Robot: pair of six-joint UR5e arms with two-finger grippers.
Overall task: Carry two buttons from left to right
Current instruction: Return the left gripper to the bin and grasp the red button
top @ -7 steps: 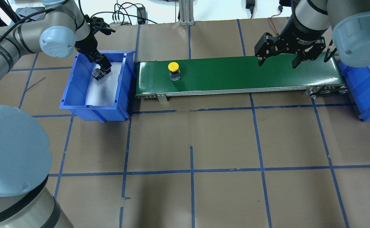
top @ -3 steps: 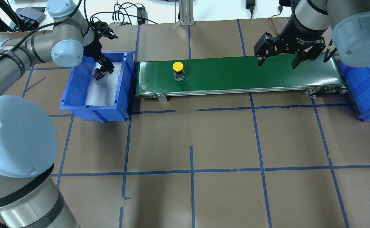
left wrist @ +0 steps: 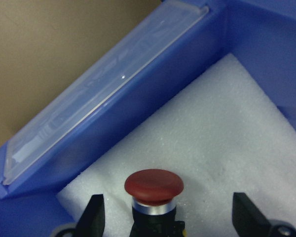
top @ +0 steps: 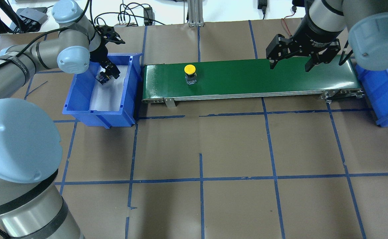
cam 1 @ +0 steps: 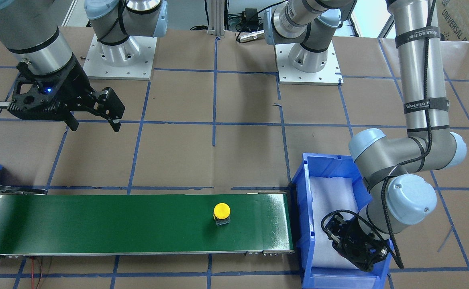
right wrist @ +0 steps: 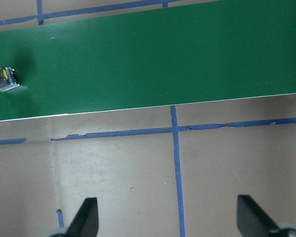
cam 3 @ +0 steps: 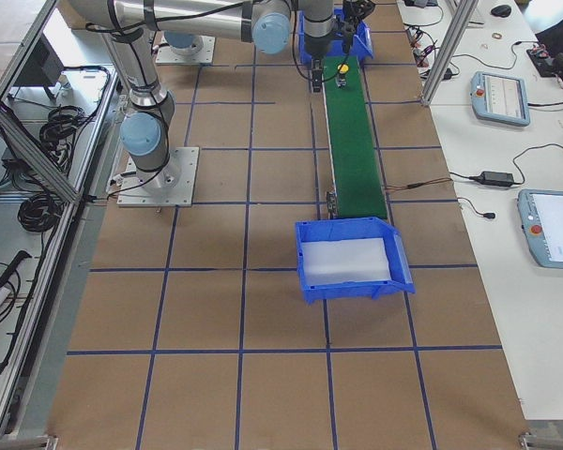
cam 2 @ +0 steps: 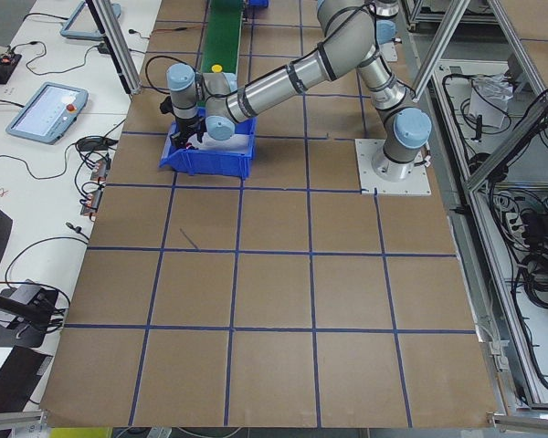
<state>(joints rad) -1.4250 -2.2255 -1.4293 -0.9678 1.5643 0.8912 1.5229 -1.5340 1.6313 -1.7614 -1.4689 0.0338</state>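
**Left wrist.** The red button (left wrist: 154,185) lies on its side on white foam (left wrist: 227,128) in a corner of the left bin (left wrist: 246,34). The left fingers (left wrist: 95,219) straddle it, spread wide with a gap on each side, gripping nothing. Risk: if they close at the cap they meet the dome, not the body, and it may squirt out. If one finger lands first, it could shift the button on the soft foam.

**Right wrist.** The right fingers (right wrist: 88,217) are wide apart and empty, over the brown counter (right wrist: 113,168) beside the belt (right wrist: 163,59). Only the body of the yellow button (right wrist: 2,81) shows, at the frame's edge.

**Overhead.** The yellow button stands upright on the belt's left half, well apart from the right fingers, which hang near the right end. The right bin (top: 385,99) lies beyond that end. Risk: the button looks top-heavy, so a jolt of the belt could topple it. A badly timed grasp could miss it or knock it onto the counter.

**Front.** The left arm (cam 1: 395,192) hides the red button. The bin wall is close, so lifting at a slant could snag it.

**Sides.** Everything is too small to judge.
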